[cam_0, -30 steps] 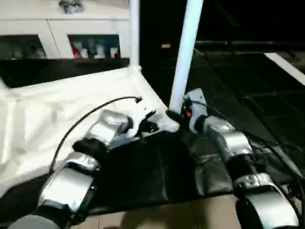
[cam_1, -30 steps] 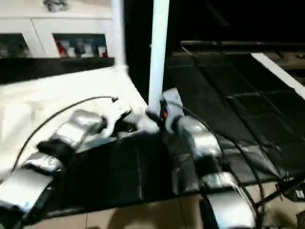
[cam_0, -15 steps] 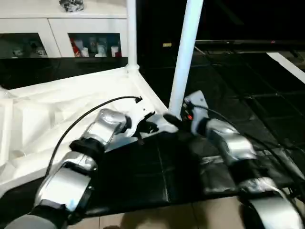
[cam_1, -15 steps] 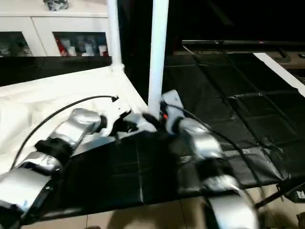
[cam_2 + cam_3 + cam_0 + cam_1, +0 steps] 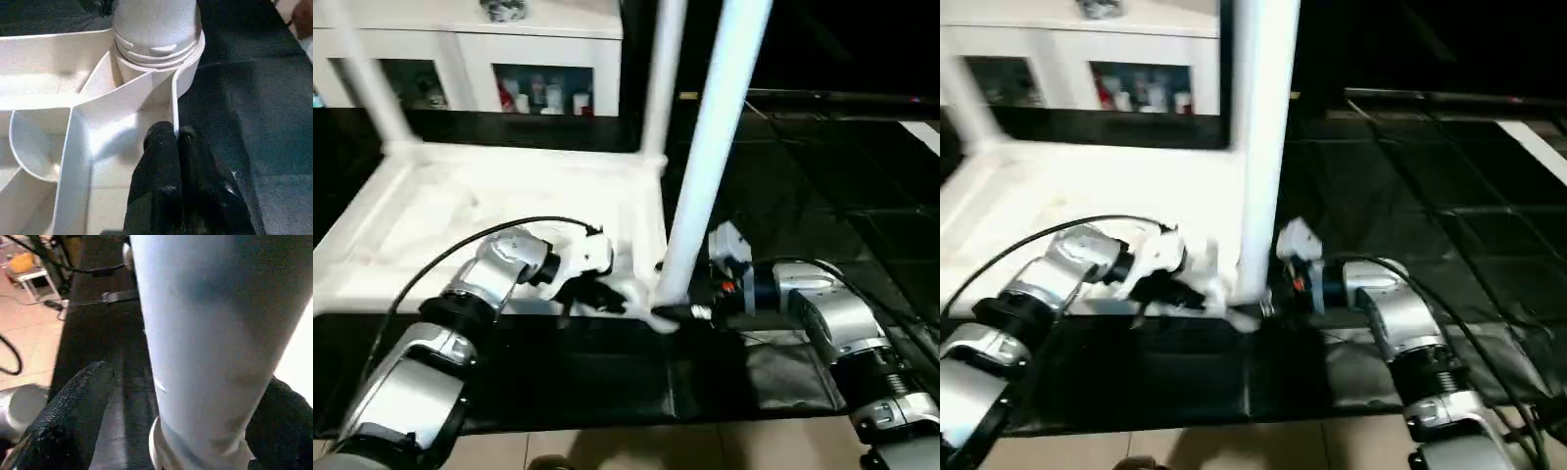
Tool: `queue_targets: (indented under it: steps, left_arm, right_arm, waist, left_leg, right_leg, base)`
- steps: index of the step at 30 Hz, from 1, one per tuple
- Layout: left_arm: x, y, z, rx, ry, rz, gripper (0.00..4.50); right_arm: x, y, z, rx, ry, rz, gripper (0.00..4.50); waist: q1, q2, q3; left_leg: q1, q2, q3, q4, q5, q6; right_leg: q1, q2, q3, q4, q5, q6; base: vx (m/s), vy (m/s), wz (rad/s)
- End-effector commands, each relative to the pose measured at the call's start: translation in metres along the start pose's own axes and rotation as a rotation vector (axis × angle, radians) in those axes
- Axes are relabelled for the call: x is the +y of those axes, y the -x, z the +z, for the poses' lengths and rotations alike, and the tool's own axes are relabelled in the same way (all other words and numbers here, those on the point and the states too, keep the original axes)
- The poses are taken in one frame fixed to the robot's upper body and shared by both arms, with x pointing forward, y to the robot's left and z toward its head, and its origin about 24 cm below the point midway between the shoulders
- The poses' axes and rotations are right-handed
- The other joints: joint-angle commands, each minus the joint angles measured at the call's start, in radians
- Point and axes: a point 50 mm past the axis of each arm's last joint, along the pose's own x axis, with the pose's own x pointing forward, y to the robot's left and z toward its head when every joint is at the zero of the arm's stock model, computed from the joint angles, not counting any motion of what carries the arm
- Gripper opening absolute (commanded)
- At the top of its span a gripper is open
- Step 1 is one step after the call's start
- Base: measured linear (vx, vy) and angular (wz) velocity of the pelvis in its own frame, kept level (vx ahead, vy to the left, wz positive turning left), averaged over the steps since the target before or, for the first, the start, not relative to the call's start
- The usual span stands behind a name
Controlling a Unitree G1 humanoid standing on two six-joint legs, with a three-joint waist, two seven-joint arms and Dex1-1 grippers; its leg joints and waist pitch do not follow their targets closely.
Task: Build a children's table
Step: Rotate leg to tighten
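We see the all-white plastic children's table (image 5: 499, 211) upside down on the black mat (image 5: 607, 377). Left pincer (image 5: 173, 142) clenched on a thin rim rib; right pincer (image 5: 186, 426) released around the near tapered white leg (image 5: 705, 166). It looks light, stiff, slippery; grip ribs or leg bases. White glass-door cabinet (image 5: 543, 59) holds small items.

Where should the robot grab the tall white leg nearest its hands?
Low on the near leg, just above its socket, coming level from the right where the right gripper straddles it. It stands upright and is round, so fingers fit on opposite sides.
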Motion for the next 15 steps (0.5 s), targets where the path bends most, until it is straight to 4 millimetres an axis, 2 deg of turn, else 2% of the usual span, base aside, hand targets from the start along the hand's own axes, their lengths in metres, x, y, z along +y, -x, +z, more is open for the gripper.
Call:
queue_targets:
  steps: [1,3,6,8,9,15]
  left_arm:
    - [-0.0002,-0.0052,0.013,0.026,-0.095,-0.063,0.0]
    - [-0.0006,-0.0053,0.0127,0.033,-0.102,-0.065,0.0]
    - [-0.0009,-0.0053,0.0122,0.037,-0.113,-0.07,0.0]
    - [-0.0009,-0.0052,0.0119,0.038,-0.115,-0.069,0.0]
    - [-0.0006,-0.0051,0.0114,0.038,-0.116,-0.064,0.0]
    - [0.0004,-0.0051,0.0104,0.029,-0.111,-0.039,0.0]
  right_arm:
    - [0.0004,0.0016,0.003,0.015,0.019,0.047,3.67]
    - [0.0008,0.0015,0.0024,0.024,0.018,0.059,3.43]
    - [0.0011,0.0034,0.0016,0.047,0.022,0.087,3.26]
    - [0.0009,0.0038,0.0016,0.049,0.022,0.089,3.04]
    - [0.0006,0.0046,0.0015,0.054,0.023,0.094,2.98]
    - [0.0023,0.0036,0.0018,0.053,0.024,0.116,2.58]
  waist:
    - [-0.004,0.004,-0.072]
    - [-0.004,0.005,-0.073]
    - [-0.002,0.0,-0.074]
    - [-0.002,0.002,-0.073]
    - [-0.002,-0.002,-0.073]
    - [-0.001,-0.002,-0.073]
  left_leg:
    - [0.005,0.036,-0.005,-0.07,-0.192,0.029]
    - [0.004,0.036,-0.006,-0.07,-0.18,0.031]
    - [0.003,0.036,-0.004,-0.068,-0.167,0.034]
    - [0.003,0.036,-0.004,-0.068,-0.165,0.036]
    - [0.002,0.036,-0.004,-0.068,-0.161,0.035]
    - [0.002,0.036,-0.004,-0.068,-0.155,0.037]
  right_leg:
    - [0.061,-0.079,0.064,-0.076,-0.284,-0.159]
    - [0.06,-0.077,0.064,-0.074,-0.275,-0.156]
    - [0.06,-0.077,0.064,-0.072,-0.271,-0.153]
    - [0.059,-0.077,0.064,-0.072,-0.269,-0.154]
    - [0.059,-0.076,0.064,-0.071,-0.267,-0.153]
    - [0.059,-0.076,0.063,-0.072,-0.277,-0.145]
  base:
    - [0.0,0.0,0.0]
    - [0.0,0.0,0.0]
    - [0.0,0.0,0.0]
    - [0.0,0.0,0.0]
    - [0.0,0.0,0.0]
    - [0.0,0.0,0.0]
